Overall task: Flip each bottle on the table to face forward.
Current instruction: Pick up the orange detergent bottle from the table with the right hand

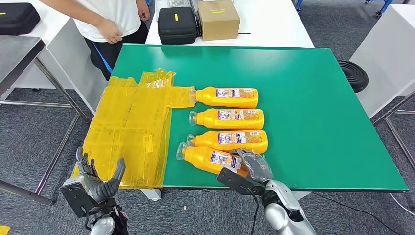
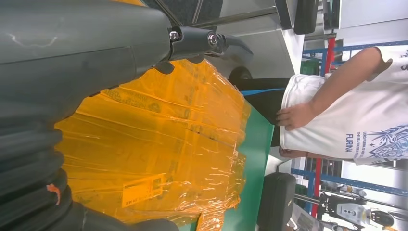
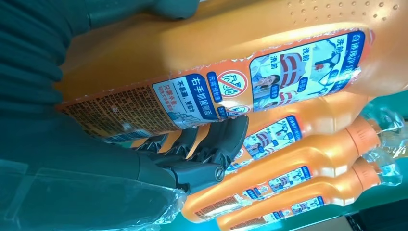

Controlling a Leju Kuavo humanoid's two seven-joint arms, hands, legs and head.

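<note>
Several orange bottles lie in a row on the green table (image 1: 313, 107), caps pointing left and labels up. The nearest bottle (image 1: 208, 157) is skewed out of line, and my right hand (image 1: 253, 165) grips its base end. In the right wrist view my dark fingers (image 3: 216, 144) wrap around this bottle (image 3: 216, 62), with its blue and red label showing; the other bottles (image 3: 298, 159) lie beyond it. The far bottles (image 1: 230, 97) (image 1: 232, 119) (image 1: 232, 140) lie parallel and untouched. My left hand (image 1: 95, 181) hangs open and empty above the table's front left corner.
A crumpled yellow plastic sheet (image 1: 129, 127) (image 2: 163, 144) covers the table's left end. A person (image 1: 110, 19) (image 2: 346, 110) in a white shirt stands at the far left corner. A black case (image 1: 177, 24) and a cardboard box (image 1: 218, 18) sit on the white table behind.
</note>
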